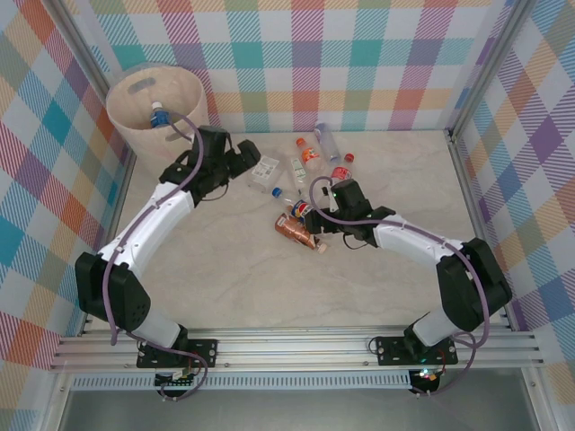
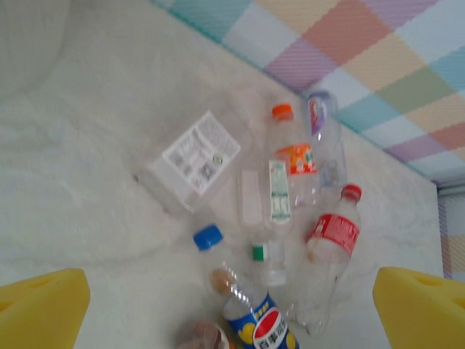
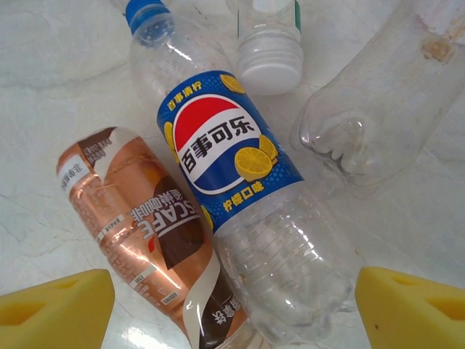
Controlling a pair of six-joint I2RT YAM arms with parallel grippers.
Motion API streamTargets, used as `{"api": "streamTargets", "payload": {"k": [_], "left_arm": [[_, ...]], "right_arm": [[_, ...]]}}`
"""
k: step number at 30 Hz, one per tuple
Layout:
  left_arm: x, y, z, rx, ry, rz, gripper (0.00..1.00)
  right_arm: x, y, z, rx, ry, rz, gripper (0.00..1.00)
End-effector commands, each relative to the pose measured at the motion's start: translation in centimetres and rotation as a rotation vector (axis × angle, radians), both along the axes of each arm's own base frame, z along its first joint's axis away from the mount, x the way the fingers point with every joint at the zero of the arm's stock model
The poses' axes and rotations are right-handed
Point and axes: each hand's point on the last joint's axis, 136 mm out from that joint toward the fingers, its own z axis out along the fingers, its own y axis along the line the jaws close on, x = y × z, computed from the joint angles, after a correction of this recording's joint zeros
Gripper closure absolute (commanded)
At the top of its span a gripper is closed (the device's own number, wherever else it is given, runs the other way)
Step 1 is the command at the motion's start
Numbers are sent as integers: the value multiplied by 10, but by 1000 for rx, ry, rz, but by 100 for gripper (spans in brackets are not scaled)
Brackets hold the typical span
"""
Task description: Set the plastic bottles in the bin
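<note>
- The bin (image 1: 135,135) stands at the far left corner of the table (image 1: 225,287). One blue-label bottle (image 1: 160,115) seems to lie inside.
- The other bottles (image 1: 305,166) lie toward the middle of the far edge, so most of the work is left.
- The left gripper (image 2: 231,309) is spread and empty.
- The right gripper (image 3: 232,309) is spread around a blue-label bottle (image 3: 225,145) and a brown bottle (image 3: 138,225), pinching neither.

White-and-black arms (image 1: 153,224), purple cables (image 1: 112,296), yellow pads (image 3: 58,309)
</note>
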Motion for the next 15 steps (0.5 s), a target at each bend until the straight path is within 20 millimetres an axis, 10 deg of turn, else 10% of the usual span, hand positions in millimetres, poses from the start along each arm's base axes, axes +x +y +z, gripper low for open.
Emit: {"api": "streamTargets", "payload": {"k": [1,15], "left_arm": [[-21,-3,-21,-28,87,19,0],[-26,1,-52,3,159,37,0]], "right_arm": [[5,-1,-7,-77,16,46,16],[14,-8,-59,-304,160,126,23]]}}
